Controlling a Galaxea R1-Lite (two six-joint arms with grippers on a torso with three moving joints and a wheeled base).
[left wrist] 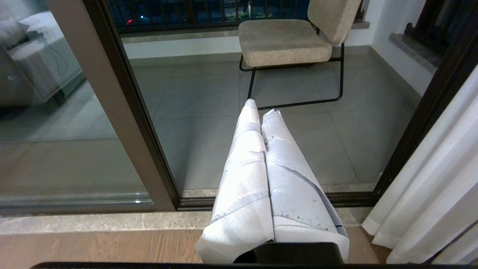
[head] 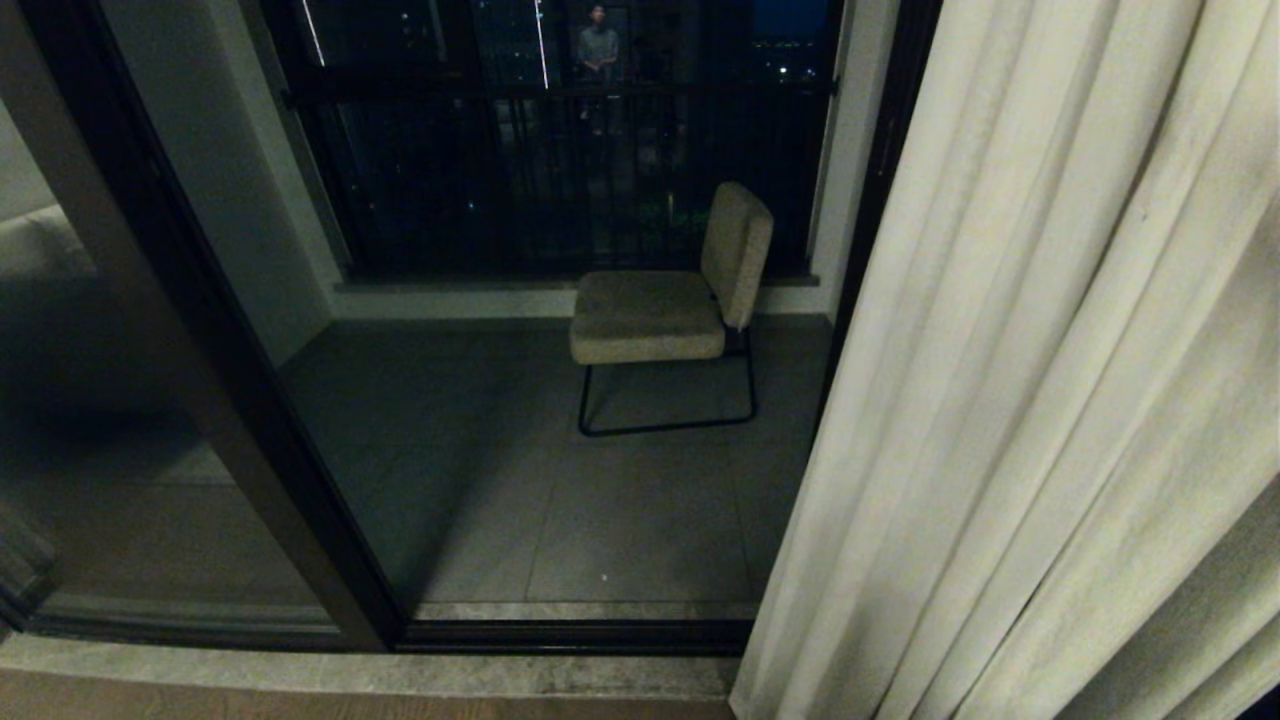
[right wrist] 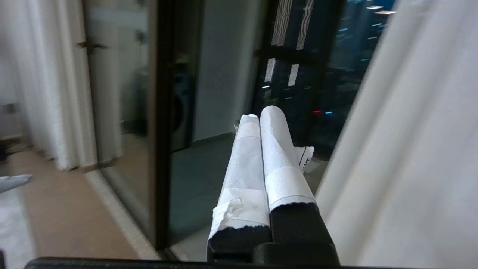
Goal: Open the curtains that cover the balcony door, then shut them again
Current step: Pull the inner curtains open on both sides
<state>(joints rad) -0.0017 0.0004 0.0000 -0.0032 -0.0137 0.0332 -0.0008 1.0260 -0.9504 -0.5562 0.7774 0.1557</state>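
The cream curtains [head: 1050,400] hang bunched in long pleats on the right, leaving the balcony door's glass [head: 560,500] and dark frame [head: 230,400] uncovered. Neither gripper shows in the head view. My right gripper [right wrist: 261,114], its fingers wrapped in white tape, is shut on nothing; it hovers just beside the curtains [right wrist: 410,149] without touching them, facing the door frame [right wrist: 162,130]. My left gripper [left wrist: 261,108] is shut and empty too, held low and pointing at the foot of the door [left wrist: 123,112], with the curtains' hem [left wrist: 429,194] off to its side.
Beyond the glass, a beige cushioned chair [head: 670,310] on a thin black frame stands on the grey tiled balcony, in front of the black railing [head: 560,170]. A stone threshold [head: 350,675] runs along the door's base. A person's reflection [head: 598,45] shows high in the glass.
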